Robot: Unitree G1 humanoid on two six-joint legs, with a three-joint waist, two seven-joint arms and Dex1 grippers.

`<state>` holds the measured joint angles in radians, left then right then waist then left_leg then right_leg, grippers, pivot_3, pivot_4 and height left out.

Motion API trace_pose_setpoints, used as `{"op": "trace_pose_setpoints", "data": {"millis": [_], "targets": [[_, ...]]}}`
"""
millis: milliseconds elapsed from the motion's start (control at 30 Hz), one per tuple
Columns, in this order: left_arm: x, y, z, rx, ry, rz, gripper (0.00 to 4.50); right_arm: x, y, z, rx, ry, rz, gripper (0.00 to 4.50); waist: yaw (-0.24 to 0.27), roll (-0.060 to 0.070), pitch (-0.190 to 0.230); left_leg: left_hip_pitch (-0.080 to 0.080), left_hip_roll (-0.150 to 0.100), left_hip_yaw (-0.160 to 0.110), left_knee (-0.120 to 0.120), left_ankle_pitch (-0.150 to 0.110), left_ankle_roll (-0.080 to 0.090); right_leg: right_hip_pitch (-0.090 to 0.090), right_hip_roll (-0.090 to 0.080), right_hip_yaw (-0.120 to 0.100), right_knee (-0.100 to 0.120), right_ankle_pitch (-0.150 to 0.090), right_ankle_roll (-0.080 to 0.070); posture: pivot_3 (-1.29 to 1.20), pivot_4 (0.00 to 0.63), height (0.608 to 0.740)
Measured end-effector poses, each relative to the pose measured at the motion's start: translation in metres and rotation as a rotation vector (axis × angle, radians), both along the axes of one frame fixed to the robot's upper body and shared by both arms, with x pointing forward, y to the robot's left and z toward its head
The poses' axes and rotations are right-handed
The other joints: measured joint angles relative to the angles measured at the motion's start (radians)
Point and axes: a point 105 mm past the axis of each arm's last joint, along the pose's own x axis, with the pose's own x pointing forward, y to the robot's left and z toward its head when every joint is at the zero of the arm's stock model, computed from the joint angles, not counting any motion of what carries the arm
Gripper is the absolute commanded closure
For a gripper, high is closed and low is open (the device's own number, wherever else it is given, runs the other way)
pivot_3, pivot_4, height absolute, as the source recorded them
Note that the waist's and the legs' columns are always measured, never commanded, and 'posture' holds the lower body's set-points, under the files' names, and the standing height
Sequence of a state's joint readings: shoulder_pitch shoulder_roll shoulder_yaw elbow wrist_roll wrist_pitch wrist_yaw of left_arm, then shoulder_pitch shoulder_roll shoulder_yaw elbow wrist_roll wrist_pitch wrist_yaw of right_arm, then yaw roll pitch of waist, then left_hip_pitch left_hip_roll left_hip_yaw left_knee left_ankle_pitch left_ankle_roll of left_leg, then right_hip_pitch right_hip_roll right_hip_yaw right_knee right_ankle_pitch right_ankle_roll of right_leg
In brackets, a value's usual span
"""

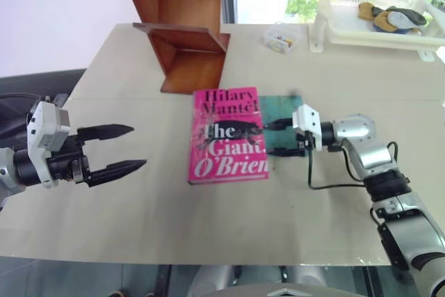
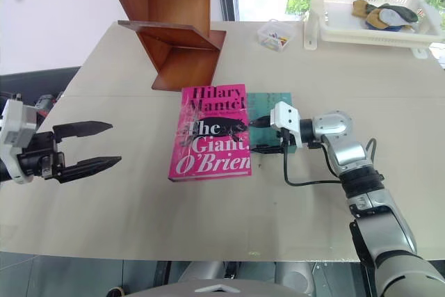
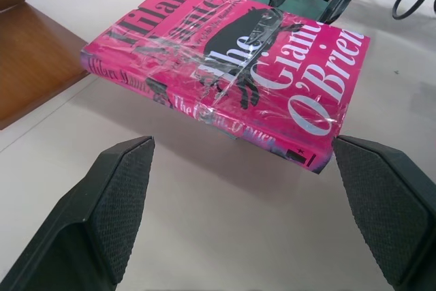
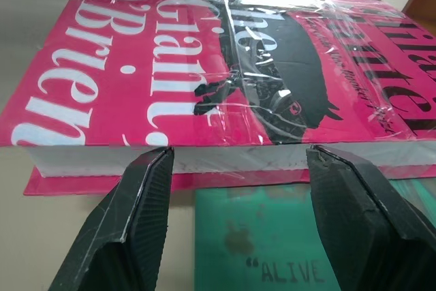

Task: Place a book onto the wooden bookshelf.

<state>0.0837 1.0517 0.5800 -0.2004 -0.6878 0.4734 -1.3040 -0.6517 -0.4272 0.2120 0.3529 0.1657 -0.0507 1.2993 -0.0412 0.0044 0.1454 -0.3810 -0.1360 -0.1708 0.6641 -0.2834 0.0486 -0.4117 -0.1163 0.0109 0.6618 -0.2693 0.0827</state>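
We see the bright pink hardcover book (image 1: 229, 135), lettered "Hilary Mantel The Giant, O'Brien" around a dark animal picture, lying flat on the pale beige table (image 1: 208, 220), just in front of the reddish-brown polished wooden bookshelf (image 1: 182, 22) that stands at the table's far edge. Its right side overlaps a thinner teal-blue book (image 1: 285, 109) lying beneath it. Our left gripper (image 1: 118, 149) hovers to the left of the pink book, well apart from it, its two black fingers spread wide and holding nothing. Our right gripper (image 1: 284, 138) sits over the teal-blue book, its fingers parted and empty, tips close against the pink book's page edge; we cannot tell whether they touch it. A white plastic tray (image 1: 375, 29) rests at the far right.
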Motion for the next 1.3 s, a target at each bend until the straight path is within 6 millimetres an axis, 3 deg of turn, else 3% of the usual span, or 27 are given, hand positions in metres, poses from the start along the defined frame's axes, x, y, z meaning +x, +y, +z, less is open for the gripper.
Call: {"op": "trace_pose_setpoints", "data": {"millis": [133, 367, 533, 633, 800, 1100, 1300], "targets": [[0.003, 0.003, -0.002, -0.057, -0.007, 0.031, 0.03, 0.002, -0.006, 0.0, -0.015, -0.008, -0.016, 1.35, 0.0, 0.0, 0.0, 0.0, 0.0, 0.0, 0.0, 0.0, 0.0, 0.0, 0.001, 0.0, 0.0, 0.0, 0.0, 0.0, 0.15, 0.74], [0.027, 0.004, -0.033, -0.242, 0.038, 0.143, 0.03, -0.001, -0.078, 0.011, -0.087, -0.039, -0.179, 1.35, 0.018, -0.001, 0.0, -0.001, 0.0, 0.0, 0.001, 0.0, 0.0, 0.0, 0.0, 0.0, 0.0, 0.0, 0.0, 0.0, 0.15, 0.74], [0.049, -0.02, -0.038, -0.501, 0.154, 0.119, 0.03, -0.024, -0.113, 0.025, -0.099, -0.04, -0.247, 1.35, 0.028, -0.002, 0.0, -0.001, 0.0, 0.0, 0.002, 0.0, 0.0, 0.0, -0.002, 0.0, 0.001, 0.0, 0.0, 0.0, 0.15, 0.74], [0.053, -0.025, -0.054, -0.61, 0.341, 0.116, 0.03, -0.039, -0.12, 0.039, -0.093, -0.051, -0.257, 1.35, 0.021, -0.002, 0.0, -0.001, 0.0, 0.0, 0.002, 0.0, 0.0, 0.0, -0.001, 0.002, 0.001, 0.0, 0.0, 0.0, 0.15, 0.74], [0.064, -0.025, -0.068, -0.754, 0.583, 0.099, 0.03, -0.069, -0.115, 0.051, -0.051, -0.032, -0.214, 1.35, 0.028, -0.003, -0.001, -0.001, 0.0, 0.0, 0.003, 0.0, 0.0, 0.0, 0.0, 0.001, 0.002, 0.0, 0.0, 0.0, 0.15, 0.74], [0.094, -0.038, -0.06, -0.836, 0.784, -0.004, 0.03, -0.096, -0.121, 0.074, 0.016, -0.015, -0.21, 1.35, 0.031, -0.007, -0.002, -0.002, -0.001, -0.001, 0.004, 0.0, 0.0, 0.001, 0.001, -0.001, 0.001, 0.0, 0.001, 0.0, 0.15, 0.74], [0.102, -0.052, -0.069, -0.795, 0.894, -0.056, 0.03, -0.103, -0.121, 0.082, 0.071, 0.011, -0.228, 1.35, 0.025, -0.008, -0.001, -0.002, -0.001, -0.001, 0.005, 0.0, 0.0, 0.0, 0.001, -0.001, 0.002, 0.0, 0.001, 0.0, 0.15, 0.74]]}}
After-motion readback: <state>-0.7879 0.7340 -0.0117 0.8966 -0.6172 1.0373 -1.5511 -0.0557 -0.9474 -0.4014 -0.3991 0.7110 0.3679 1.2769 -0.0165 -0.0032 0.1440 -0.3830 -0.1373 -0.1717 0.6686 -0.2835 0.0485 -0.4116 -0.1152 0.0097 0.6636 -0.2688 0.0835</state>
